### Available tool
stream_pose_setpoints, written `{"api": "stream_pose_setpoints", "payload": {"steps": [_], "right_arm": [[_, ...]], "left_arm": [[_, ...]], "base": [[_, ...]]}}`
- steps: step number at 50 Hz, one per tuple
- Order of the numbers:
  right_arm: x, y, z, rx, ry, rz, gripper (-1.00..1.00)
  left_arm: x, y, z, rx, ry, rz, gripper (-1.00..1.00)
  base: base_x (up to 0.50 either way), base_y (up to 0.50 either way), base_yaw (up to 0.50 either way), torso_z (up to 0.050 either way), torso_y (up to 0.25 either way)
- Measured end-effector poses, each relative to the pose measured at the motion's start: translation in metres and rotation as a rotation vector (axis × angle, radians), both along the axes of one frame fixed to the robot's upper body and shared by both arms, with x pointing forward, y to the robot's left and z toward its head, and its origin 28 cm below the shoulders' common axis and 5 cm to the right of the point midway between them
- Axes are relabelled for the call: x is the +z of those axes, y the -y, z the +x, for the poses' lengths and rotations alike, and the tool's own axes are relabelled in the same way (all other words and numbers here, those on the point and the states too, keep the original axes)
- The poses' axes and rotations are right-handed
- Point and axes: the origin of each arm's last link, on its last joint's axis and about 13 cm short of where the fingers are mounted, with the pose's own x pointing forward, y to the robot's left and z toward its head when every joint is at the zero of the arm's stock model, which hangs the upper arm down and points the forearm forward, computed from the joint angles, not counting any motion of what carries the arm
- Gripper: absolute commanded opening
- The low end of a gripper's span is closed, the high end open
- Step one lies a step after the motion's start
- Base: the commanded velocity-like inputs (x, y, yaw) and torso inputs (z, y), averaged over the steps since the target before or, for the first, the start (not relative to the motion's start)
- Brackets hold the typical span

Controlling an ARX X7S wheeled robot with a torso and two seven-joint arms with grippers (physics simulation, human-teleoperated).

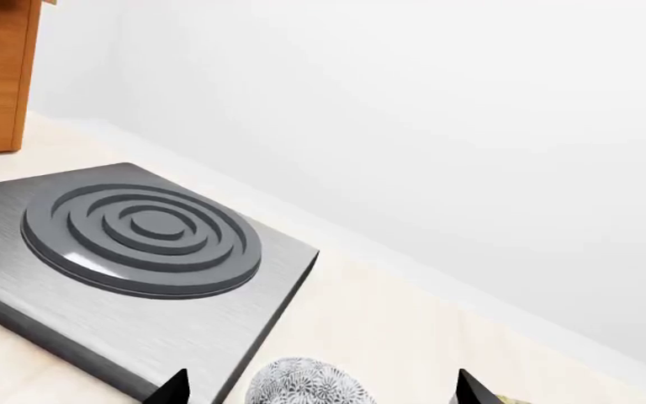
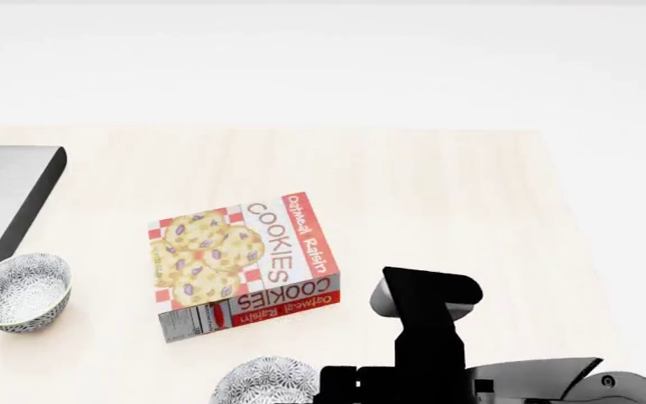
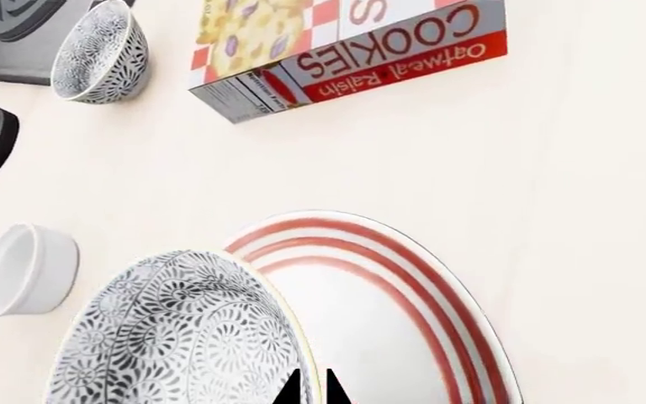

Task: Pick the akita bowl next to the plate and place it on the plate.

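In the right wrist view my right gripper (image 3: pixel 309 389) is shut on the rim of the speckled akita bowl (image 3: pixel 177 337). One fingertip is inside the rim and one outside. The bowl overlaps the near edge of the red-ringed plate (image 3: pixel 413 311). The head view shows this bowl (image 2: pixel 267 383) at the bottom edge beside my right arm, with the plate out of sight there. My left gripper (image 1: pixel 323 391) is open, its fingertips (image 1: pixel 172 389) wide apart. A second speckled bowl (image 1: pixel 300 383) lies ahead between them, untouched.
A cookie box (image 2: pixel 245 261) lies in the middle of the counter. The second speckled bowl (image 2: pixel 23 290) sits by the grey stove (image 2: pixel 9 189), whose burner (image 1: pixel 141 236) is close to my left gripper. A small white cup (image 3: pixel 26 268) stands near the held bowl.
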Motion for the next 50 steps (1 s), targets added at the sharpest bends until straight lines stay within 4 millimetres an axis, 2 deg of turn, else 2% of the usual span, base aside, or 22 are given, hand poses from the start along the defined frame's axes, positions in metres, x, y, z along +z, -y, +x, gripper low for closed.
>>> {"api": "stream_pose_setpoints", "payload": {"steps": [50], "right_arm": [[-0.037,-0.008,0.006,0.028,-0.046,-0.054,-1.0]], "left_arm": [[0.0,0.0,0.0,-0.002,-0.001,-0.001,1.0]], "base": [[0.0,0.0,0.0,0.0,0.0]]}}
